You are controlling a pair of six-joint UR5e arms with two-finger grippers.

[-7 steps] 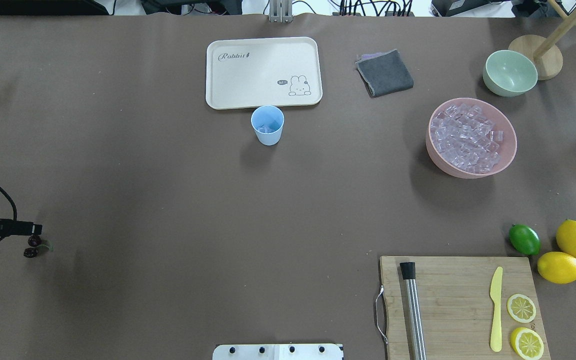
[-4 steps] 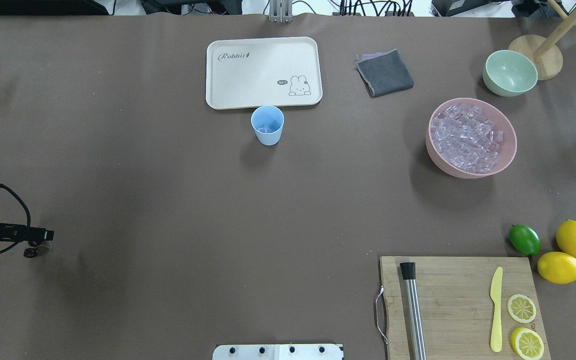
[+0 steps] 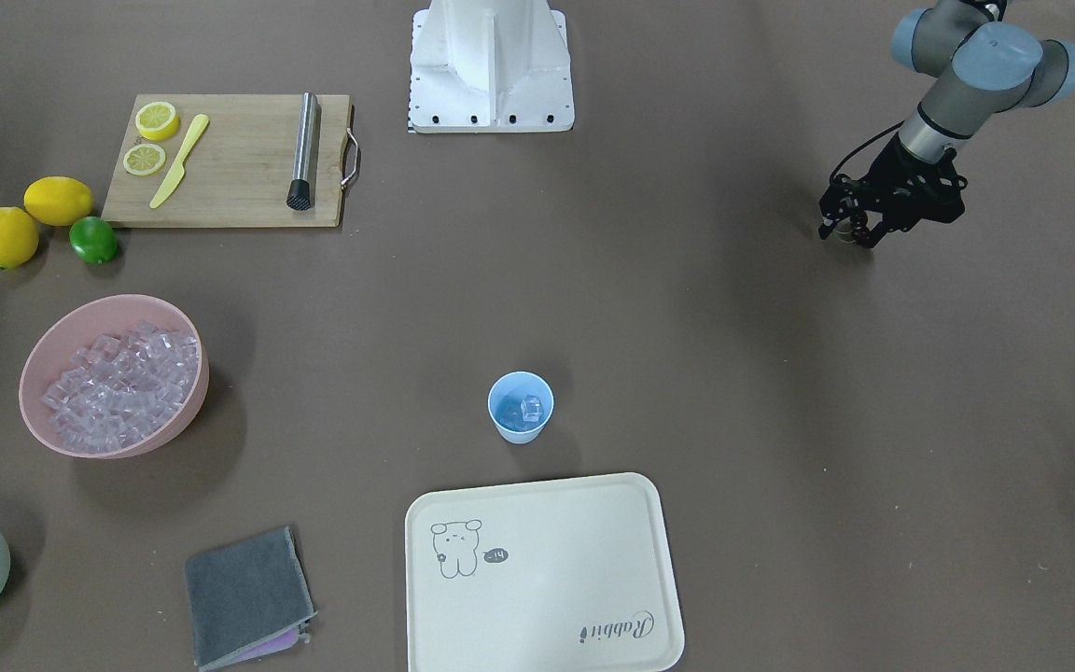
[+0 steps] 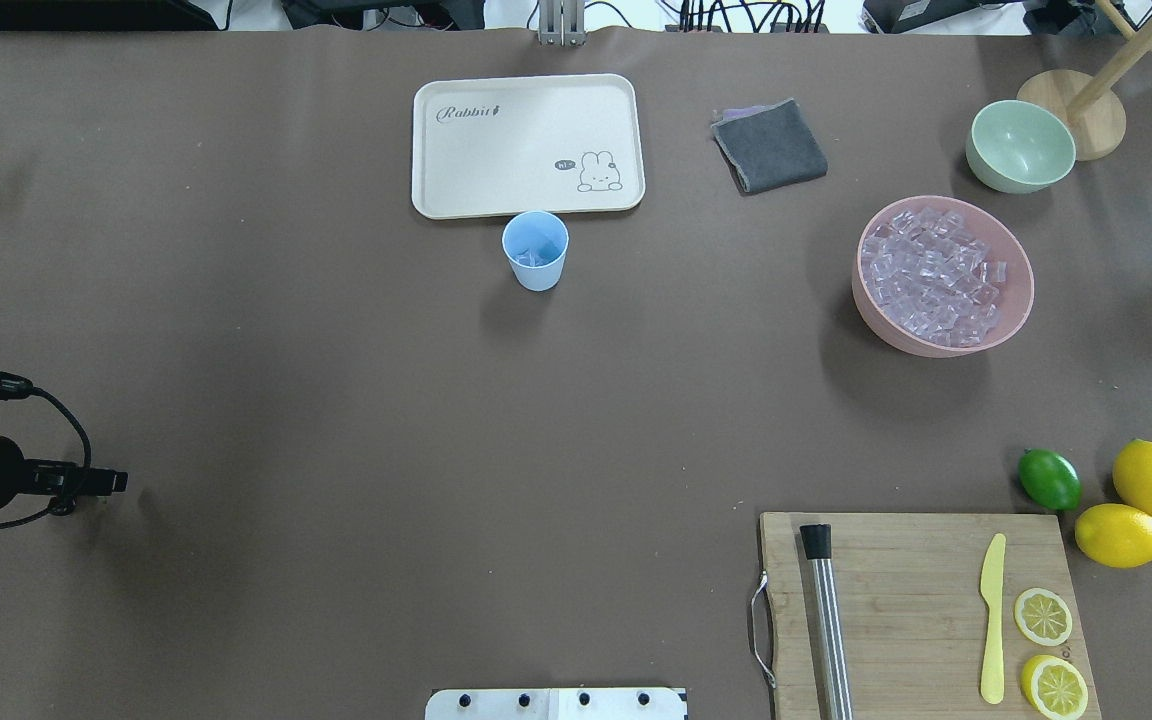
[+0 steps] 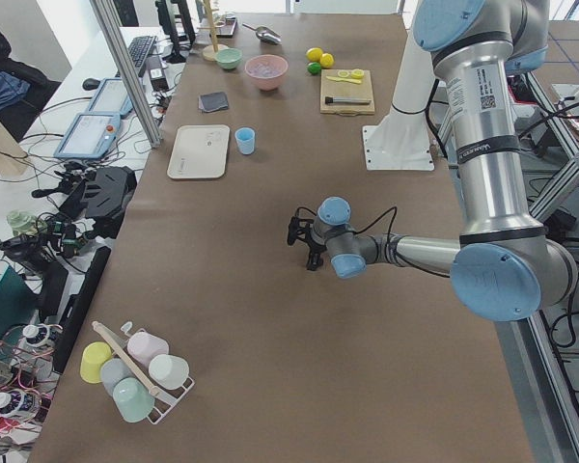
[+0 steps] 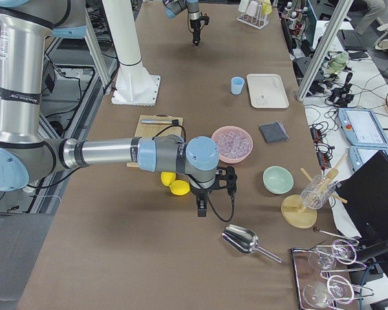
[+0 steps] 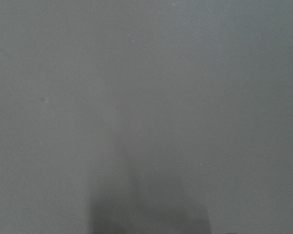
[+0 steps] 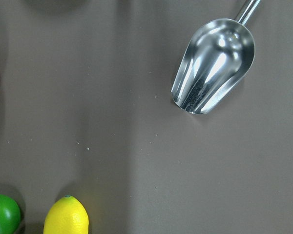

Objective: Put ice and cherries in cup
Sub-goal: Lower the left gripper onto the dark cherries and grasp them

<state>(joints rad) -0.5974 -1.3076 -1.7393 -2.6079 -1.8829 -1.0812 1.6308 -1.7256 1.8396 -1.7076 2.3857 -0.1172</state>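
Observation:
The light-blue cup (image 4: 535, 268) stands upright just in front of the cream tray (image 4: 526, 145). It holds a few clear ice cubes (image 3: 531, 407). Many more ice cubes (image 4: 936, 275) fill the pink bowl (image 4: 1021, 300). The dark red cherries (image 3: 859, 224) lie on the table at the far left. My left gripper (image 3: 850, 233) is right over them with its fingers apart, and the cherries show between or just beside the fingers. In the overhead view the gripper (image 4: 106, 483) covers them. My right gripper (image 6: 202, 205) hangs over the table's right end, and it is wide open.
A metal scoop (image 8: 212, 66) lies under the right wrist. Two lemons (image 4: 1151, 480) and a lime (image 4: 1049, 479) sit beside the cutting board (image 4: 906, 590), which holds a muddler, a knife and lemon slices. A green bowl (image 4: 1020, 146) and a grey cloth (image 4: 769, 145) are at the back.
My left gripper has moved right and slightly toward the near edge, over the cherries, which showed beside it before and are now covered in the overhead view. My right gripper has also moved a little way, level; nothing else moved.

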